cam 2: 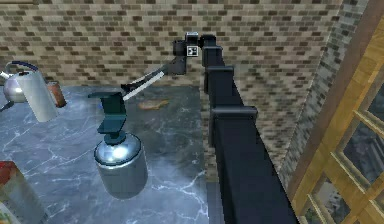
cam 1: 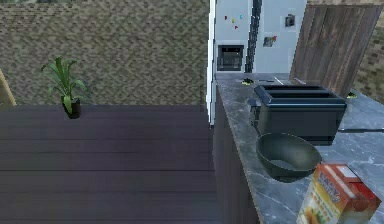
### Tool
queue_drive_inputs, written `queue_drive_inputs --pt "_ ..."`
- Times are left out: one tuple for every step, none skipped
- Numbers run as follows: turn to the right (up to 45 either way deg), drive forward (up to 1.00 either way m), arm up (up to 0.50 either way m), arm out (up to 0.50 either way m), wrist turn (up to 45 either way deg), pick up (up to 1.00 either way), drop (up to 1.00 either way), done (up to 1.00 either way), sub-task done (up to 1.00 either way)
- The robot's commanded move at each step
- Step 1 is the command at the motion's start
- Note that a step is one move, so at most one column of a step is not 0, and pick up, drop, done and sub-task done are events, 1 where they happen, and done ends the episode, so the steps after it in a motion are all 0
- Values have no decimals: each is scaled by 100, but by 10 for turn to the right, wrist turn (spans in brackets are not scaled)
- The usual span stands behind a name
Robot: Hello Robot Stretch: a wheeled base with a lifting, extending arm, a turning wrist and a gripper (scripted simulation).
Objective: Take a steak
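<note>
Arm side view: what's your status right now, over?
Gripper out by the counter; cannot tell if it holds anything. Flat brown blob, maybe the steak, lies near it. Silver pump bottle stands close.

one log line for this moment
arm: out over counter | claw: near flat brown piece, hold unclear | nearby: kettle, grey bottle

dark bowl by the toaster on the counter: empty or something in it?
Empty. The forward view looks into the dark bowl, in front of the toaster, and its inside is bare.
</note>
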Motion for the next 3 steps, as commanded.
queue_drive_inputs --pt "0 0 0 0 450 0 0 0 0" --pt "0 0 0 0 30 0 0 0 0" --pt "0 0 -16 0 0 0 0 0 0"
